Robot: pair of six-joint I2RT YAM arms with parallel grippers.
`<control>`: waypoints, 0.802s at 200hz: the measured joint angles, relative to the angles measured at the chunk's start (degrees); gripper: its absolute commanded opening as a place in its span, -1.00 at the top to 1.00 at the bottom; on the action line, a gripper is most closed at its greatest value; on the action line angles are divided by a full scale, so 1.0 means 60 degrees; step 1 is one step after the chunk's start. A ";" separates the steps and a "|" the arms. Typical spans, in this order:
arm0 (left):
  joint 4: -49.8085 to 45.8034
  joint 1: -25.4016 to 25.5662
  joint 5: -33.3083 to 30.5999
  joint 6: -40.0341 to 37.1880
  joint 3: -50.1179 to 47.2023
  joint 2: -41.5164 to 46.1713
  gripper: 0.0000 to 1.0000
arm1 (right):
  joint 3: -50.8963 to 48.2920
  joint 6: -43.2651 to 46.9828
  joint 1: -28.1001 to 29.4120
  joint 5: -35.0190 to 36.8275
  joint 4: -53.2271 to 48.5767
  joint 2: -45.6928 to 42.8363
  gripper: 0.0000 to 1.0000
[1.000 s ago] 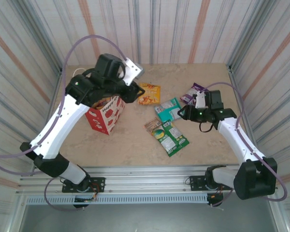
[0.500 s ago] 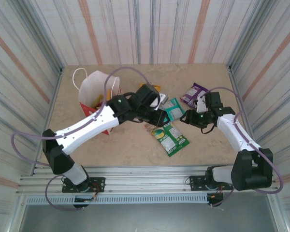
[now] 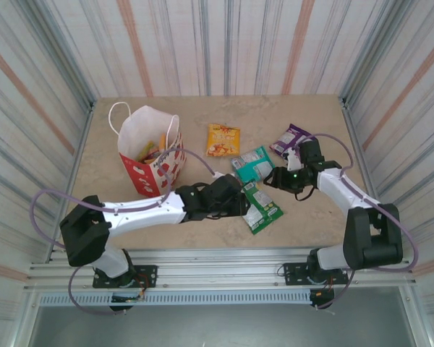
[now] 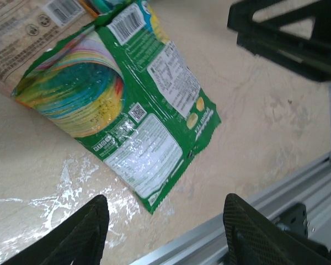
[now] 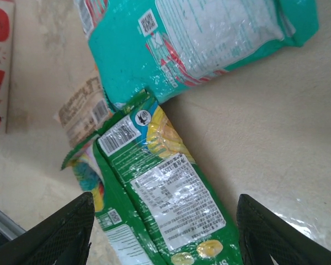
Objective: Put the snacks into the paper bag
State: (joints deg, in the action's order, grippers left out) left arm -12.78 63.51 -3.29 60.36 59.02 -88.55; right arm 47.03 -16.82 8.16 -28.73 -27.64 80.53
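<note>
Green, shiny, flat foil snack packet (image 4: pixel 138 116) lies on the beige surface (image 4: pixel 265 121) at four o'clock from the white-and-red paper bag (image 3: pixel 148 144), light, limp and slippery, so the left gripper (image 4: pixel 165 210), spread wide and empty above its corner, should likely pinch that crimped edge.

Bare table (image 3: pixel 311 224) lies open right of the green packet (image 3: pixel 267 211); the teal packet (image 3: pixel 252 165) crowds its far end.
</note>
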 measured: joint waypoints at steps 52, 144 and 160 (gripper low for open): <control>0.1541 0.0000 -0.0659 0.1432 -0.0965 -0.0368 -0.18 | 0.0000 0.0127 0.0146 0.0000 0.0404 0.1002 -0.36; 0.3268 0.0000 -0.0674 0.2565 -0.1523 -0.1341 -0.17 | -0.0576 -0.0131 0.0222 -0.0288 0.0015 0.1002 -0.17; 0.3603 0.0000 -0.0641 0.2732 -0.1599 -0.1523 -0.17 | -0.0648 -0.0182 0.0229 -0.0433 -0.0047 0.1005 -0.05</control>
State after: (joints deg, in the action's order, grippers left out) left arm 8.84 63.51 -7.14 76.75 49.43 -97.69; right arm 43.13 -17.91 9.54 -31.33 -27.92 86.56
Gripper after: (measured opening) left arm 0.585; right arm 0.557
